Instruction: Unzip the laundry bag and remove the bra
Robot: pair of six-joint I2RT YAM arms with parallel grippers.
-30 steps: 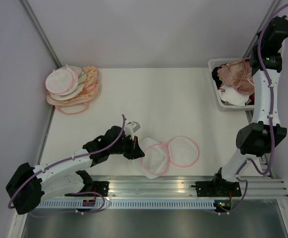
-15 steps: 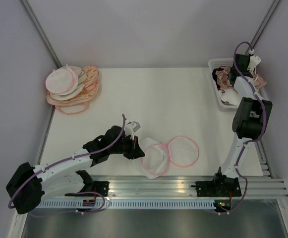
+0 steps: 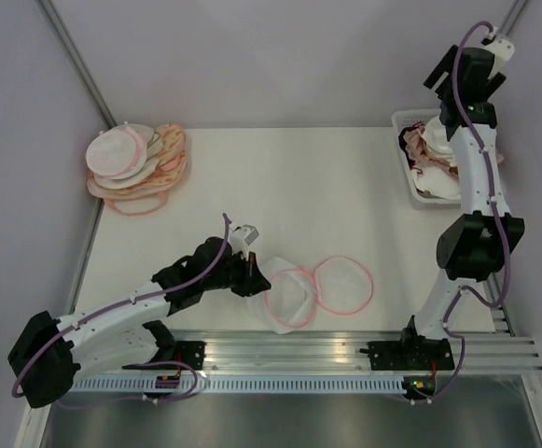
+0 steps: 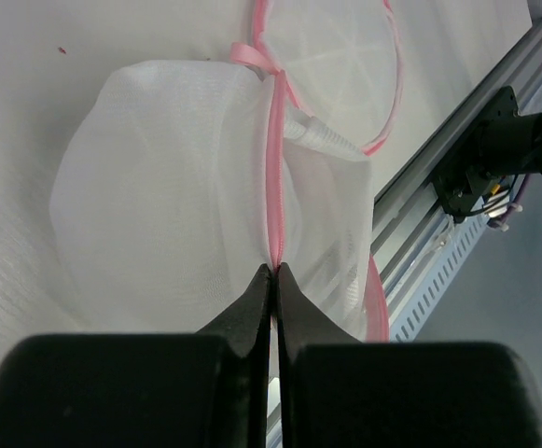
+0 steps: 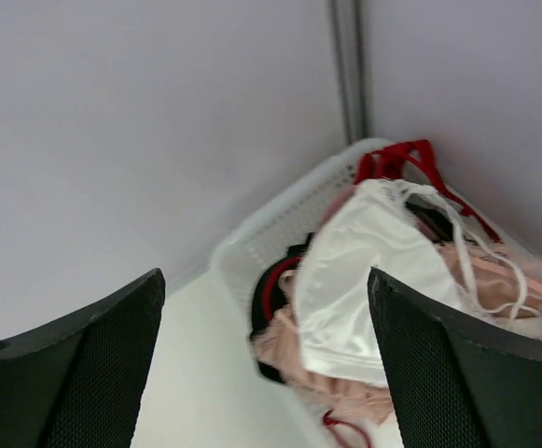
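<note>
Two grippers, well apart.
At near edge, left gripper pinches bag rim; right gripper gapes empty over far-right corner basket.

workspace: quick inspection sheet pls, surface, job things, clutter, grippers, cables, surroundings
surface: white table top, no damage seen
job's things: round white mesh laundry bag with a pink zip rim unzipped, halves spread near the front edge; white bra in the white plastic basket
clutter: stack of pink- and orange-rimmed mesh pouches far left; pink-beige garment, red straps in the basket
grippers: left gripper shut on the bag's rim; right gripper open, empty, above the basket
cables: purple cables along both arms
surroundings: grey walls; aluminium rail in front
</note>
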